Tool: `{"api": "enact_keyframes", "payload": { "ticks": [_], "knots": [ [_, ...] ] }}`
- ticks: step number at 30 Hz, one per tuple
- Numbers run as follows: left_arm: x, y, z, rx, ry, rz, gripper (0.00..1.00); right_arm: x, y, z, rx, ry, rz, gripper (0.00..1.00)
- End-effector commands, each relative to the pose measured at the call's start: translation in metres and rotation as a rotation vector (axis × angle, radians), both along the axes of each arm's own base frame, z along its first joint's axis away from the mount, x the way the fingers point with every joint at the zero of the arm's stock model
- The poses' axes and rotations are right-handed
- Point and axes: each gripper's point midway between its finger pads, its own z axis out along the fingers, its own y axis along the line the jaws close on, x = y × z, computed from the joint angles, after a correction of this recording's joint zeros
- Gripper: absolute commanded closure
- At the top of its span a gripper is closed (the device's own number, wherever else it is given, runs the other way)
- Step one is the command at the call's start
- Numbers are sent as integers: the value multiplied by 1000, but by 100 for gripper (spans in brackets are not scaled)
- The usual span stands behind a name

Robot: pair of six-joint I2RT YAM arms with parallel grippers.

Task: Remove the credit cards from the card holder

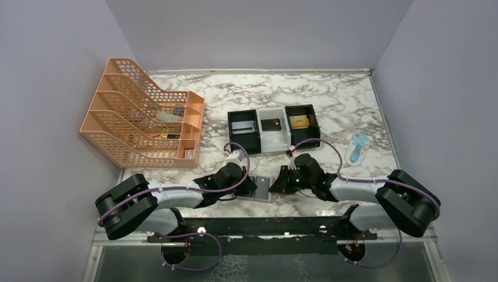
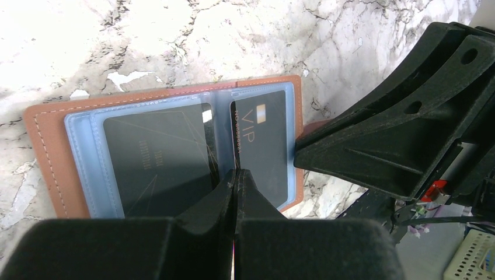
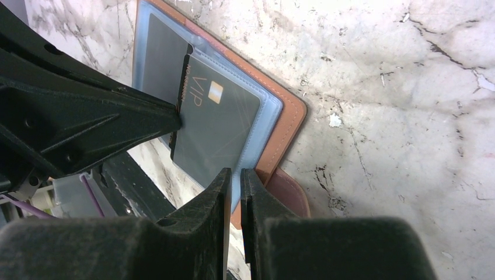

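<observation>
The card holder lies open on the marble between my two grippers, tan leather with light-blue lining. Two dark credit cards sit in its sleeves: a plain one on the left page and one marked VIP on the right page, which also shows in the right wrist view. My left gripper is shut, its tips on the centre fold at the VIP card's inner edge. My right gripper is shut to a thin slit, its tips at the holder's outer edge by the brown snap tab.
A black-and-white three-compartment tray with cards in it stands behind the grippers. An orange mesh file rack is at the back left. A small blue-and-white object lies at the right. The arms' black base rail runs close in front of the holder.
</observation>
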Motion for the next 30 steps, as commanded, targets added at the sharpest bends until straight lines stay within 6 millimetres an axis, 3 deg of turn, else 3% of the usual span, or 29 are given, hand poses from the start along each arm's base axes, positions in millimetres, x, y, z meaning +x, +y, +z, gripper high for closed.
{"api": "enact_keyframes", "payload": {
  "ticks": [1,7,10,16,22,26,30],
  "knots": [
    [0,2,-1,17,-17,-7,100,-2,-6,-5,-64,-24,43,86],
    [2,1,3,8,-24,0,100,1,13,37,45,-126,131,84],
    [3,1,4,5,-27,5,100,2,19,43,66,-127,152,83],
    [4,-2,6,3,-30,-3,98,4,14,10,-17,-34,101,82],
    [1,-4,6,-9,-24,-19,86,0,-6,-25,-113,32,27,82],
    [-2,-6,6,-18,-17,-34,80,-2,-12,-34,-140,50,2,82],
    [-1,-5,8,-35,-22,-18,84,0,-15,-36,-154,46,-17,83]
  ]
}}
